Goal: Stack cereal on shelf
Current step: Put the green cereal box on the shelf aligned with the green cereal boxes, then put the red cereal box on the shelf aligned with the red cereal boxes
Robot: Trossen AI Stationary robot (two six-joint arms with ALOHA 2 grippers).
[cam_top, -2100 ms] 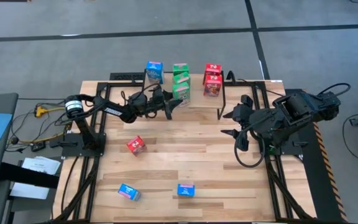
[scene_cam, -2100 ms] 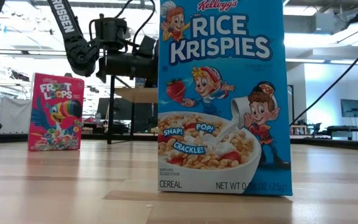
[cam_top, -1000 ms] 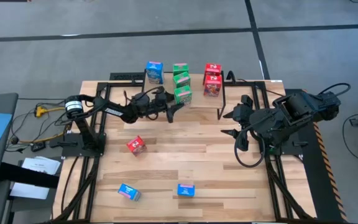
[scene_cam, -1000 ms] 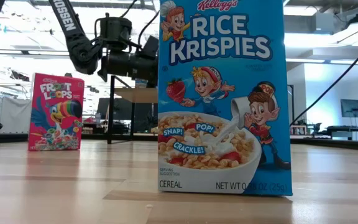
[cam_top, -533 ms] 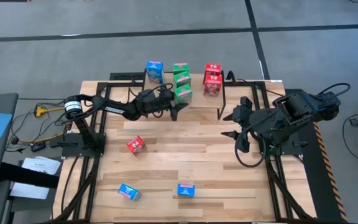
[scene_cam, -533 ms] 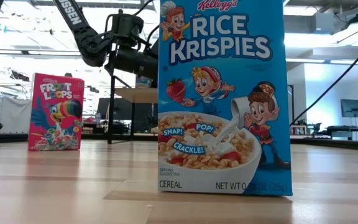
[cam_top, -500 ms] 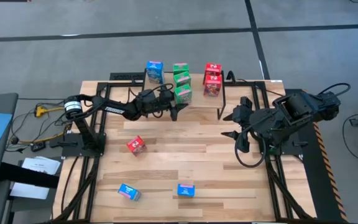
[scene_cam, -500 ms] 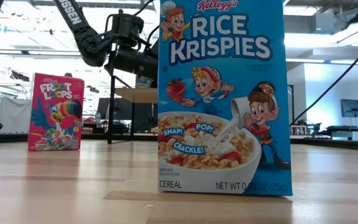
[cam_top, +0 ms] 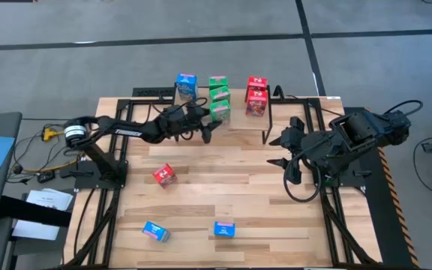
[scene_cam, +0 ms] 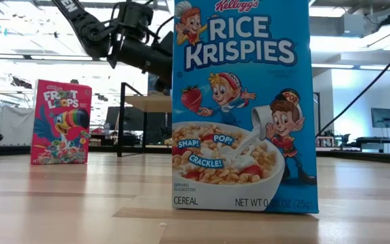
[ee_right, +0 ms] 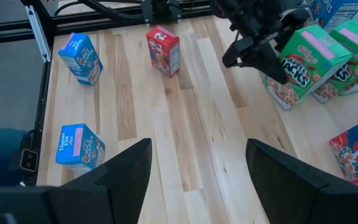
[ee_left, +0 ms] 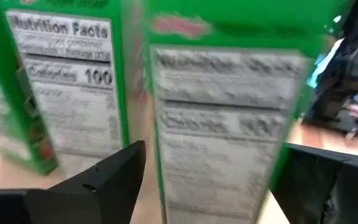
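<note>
Above the slatted wooden tabletop [cam_top: 231, 180], the left gripper [cam_top: 205, 129] hovers with fingers parted and holding nothing just beside the nearest green printed cardboard cereal box [cam_top: 218, 112], while the right gripper [cam_top: 283, 150] waits well apart, likewise spread and empty.

Three green cereal boxes [cam_top: 217, 99] in a row at the far edge, nearest one right at the left claw [cam_top: 206, 129]. One blue box [cam_top: 186, 85] and two red boxes [cam_top: 256, 96] beside them. Nearer: one red box [cam_top: 164, 175] and two blue boxes [cam_top: 190, 230], well apart from that claw.
</note>
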